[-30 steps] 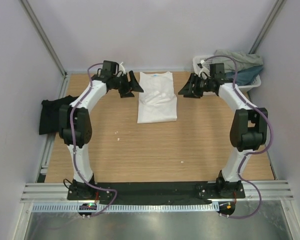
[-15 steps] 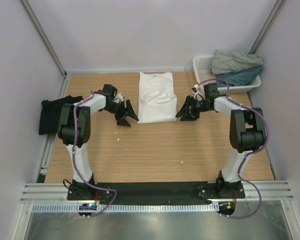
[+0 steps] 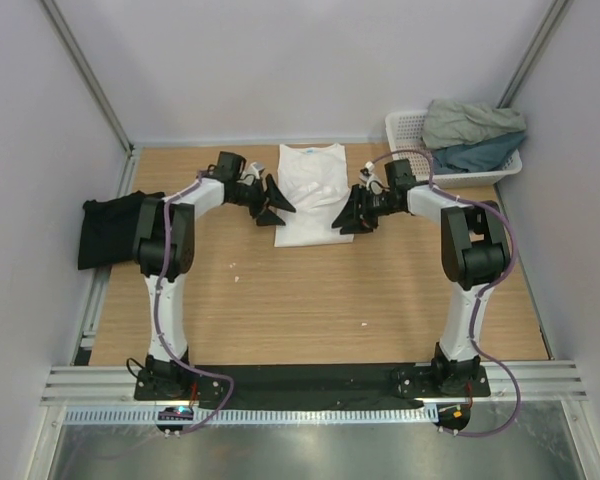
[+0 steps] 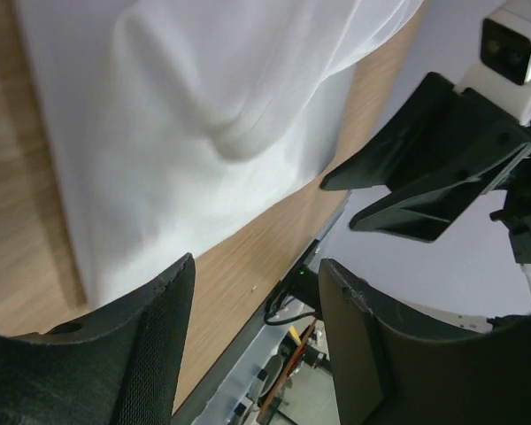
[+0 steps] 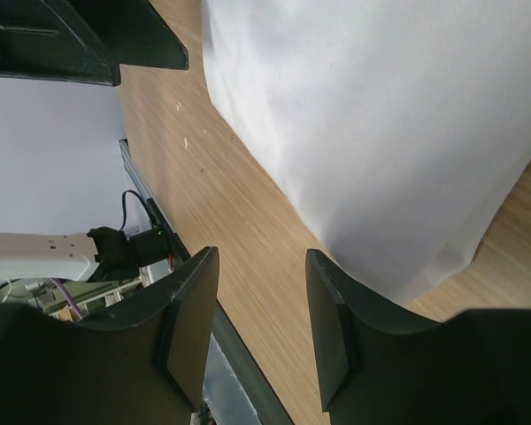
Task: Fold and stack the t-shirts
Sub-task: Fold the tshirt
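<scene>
Pale grey walls (image 3: 280, 70) close in a wooden tabletop (image 3: 310, 290), seen from above, with two white-and-black robot arms (image 3: 158, 250) bolted at its near edge. A white t-shirt (image 3: 313, 195) lies flat on the far middle of the tabletop. It is folded into a tall, narrow shape with its collar at the far end, where a small blue label (image 3: 312, 147) shows.

Both robot arms reach in towards it, one from each side. The left tool (image 3: 271, 204) sits at the shirt's left edge, close to the near-left corner. The right tool (image 3: 353, 214) sits at the right edge, close to the near-right corner. The two face each other across the cloth.

From the left wrist, that tool's two dark fingers (image 4: 150, 345) stand spread apart. Wood, the shirt's edge and the table's near rail show between them, and nothing is pinched. From the right wrist, its fingers (image 5: 190, 319) are likewise spread, with bare wood between them and the shirt's corner just beside. Whether either tool touches the cloth I cannot tell.

A black t-shirt (image 3: 108, 228) lies bunched at the left edge of the tabletop, well apart from the white one. At the far right corner stands a white plastic basket (image 3: 404, 126). It holds a grey-green t-shirt (image 3: 470, 118) heaped on top of a teal t-shirt (image 3: 485, 155).
</scene>
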Tool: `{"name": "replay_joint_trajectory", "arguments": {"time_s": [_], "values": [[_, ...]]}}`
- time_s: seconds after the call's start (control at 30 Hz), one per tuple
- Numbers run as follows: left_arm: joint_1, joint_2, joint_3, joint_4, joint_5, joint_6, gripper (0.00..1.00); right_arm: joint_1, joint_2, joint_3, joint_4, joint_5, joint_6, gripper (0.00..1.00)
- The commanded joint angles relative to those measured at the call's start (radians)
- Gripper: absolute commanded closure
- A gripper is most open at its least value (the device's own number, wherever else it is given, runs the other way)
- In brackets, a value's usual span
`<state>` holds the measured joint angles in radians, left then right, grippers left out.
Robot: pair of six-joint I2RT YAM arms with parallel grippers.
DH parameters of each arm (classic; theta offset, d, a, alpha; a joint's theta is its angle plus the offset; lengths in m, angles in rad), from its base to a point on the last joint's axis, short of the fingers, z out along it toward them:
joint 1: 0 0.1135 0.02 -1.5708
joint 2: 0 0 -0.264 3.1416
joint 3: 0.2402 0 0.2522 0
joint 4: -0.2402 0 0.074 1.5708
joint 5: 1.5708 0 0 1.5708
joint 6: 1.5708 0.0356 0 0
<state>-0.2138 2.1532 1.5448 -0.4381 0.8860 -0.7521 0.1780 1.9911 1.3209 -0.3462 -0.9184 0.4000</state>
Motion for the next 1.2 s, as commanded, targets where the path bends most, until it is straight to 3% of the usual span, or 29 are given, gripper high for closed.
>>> {"name": "replay_joint_trajectory", "arguments": {"time_s": [0.0,0.13,0.37,0.67,1.17], "values": [[-0.057,0.092,0.111,0.205,0.114,-0.131,0.41,-0.003,0.028,0.106,-0.019,-0.008,-0.055,0.50],[-0.096,0.166,0.189,0.286,0.133,-0.177,0.41,-0.025,0.029,0.167,-0.089,-0.007,-0.127,0.50],[-0.101,0.217,0.129,0.295,0.119,-0.222,0.42,-0.041,-0.037,0.126,-0.161,-0.008,-0.205,0.49],[-0.104,0.237,0.133,0.308,0.110,-0.227,0.42,-0.049,-0.014,0.067,-0.316,0.039,-0.538,0.48],[-0.111,0.231,0.110,0.311,0.113,-0.219,0.42,-0.055,0.067,0.106,-0.221,0.049,-0.537,0.49]]}}
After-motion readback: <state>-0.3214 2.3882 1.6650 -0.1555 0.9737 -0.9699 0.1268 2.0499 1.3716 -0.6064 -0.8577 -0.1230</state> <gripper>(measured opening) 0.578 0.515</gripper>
